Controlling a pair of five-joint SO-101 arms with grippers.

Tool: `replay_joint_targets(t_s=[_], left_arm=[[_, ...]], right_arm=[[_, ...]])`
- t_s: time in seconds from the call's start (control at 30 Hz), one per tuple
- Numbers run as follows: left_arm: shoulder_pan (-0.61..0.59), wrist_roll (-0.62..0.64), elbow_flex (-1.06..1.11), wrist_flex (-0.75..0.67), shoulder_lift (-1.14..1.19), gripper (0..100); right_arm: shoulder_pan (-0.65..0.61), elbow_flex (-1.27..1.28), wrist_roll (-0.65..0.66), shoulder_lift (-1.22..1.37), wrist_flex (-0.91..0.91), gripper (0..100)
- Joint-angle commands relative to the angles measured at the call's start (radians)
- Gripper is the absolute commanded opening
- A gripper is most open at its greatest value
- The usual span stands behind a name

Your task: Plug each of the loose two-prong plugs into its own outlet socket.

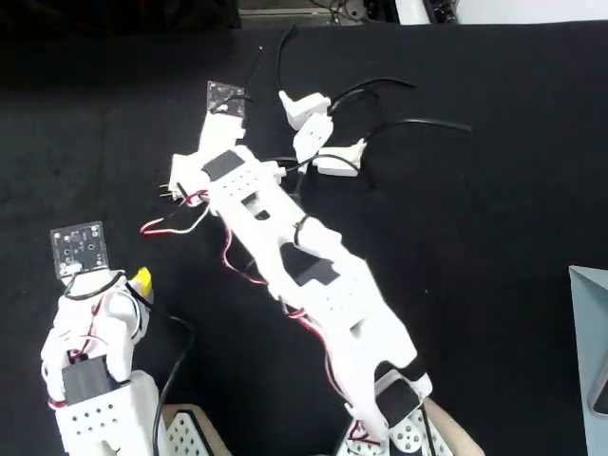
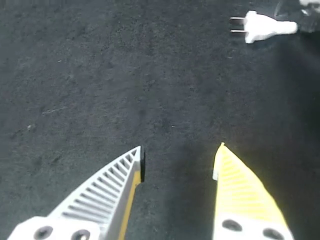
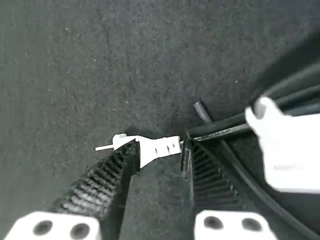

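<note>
Since the plug (image 3: 156, 148), grasped at the tips of my right hand (image 3: 160, 149), looked light, rigid and slick, I judged its cord (image 3: 220, 131) would twist it; holding the body behind the prongs (image 3: 104, 148) seemed safest.

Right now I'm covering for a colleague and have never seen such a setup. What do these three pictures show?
These are two small robot arms on a table under black cloth. The high view looks down from a fixed camera; the other two pictures come from a camera on each arm's wrist. The left gripper, white and yellow, is open above bare cloth, with a white plug farther off. The right gripper is shut on that same white plug, next to black cables. More white connectors lie by the outstretched arm's far end.
</note>
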Motion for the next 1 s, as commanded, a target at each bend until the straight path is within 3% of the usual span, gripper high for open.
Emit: replay_joint_targets(t_s=[0.0,0.2,0.5,0.67,0.83,0.97], left_arm=[[-0.031,0.006,-0.01,0.009,-0.006,24],[-0.084,0.009,-0.03,0.008,-0.008,24],[-0.274,0.014,-0.087,0.008,-0.008,24],[-0.28,0.014,-0.087,0.003,-0.008,24],[-0.28,0.014,-0.087,0.003,-0.008,24],[-0.28,0.014,-0.087,0.002,-0.008,24]], right_arm=[[-0.017,-0.143,-0.031,0.024,0.052,13.2],[-0.002,-0.286,-0.035,0.091,0.155,13.2],[0.002,-0.409,-0.141,0.196,0.18,13.2],[0.009,-0.478,-0.209,0.211,0.256,14.5],[-0.014,-0.549,-0.25,0.213,0.361,25.4],[-0.014,-0.552,-0.284,0.214,0.358,23.0]])
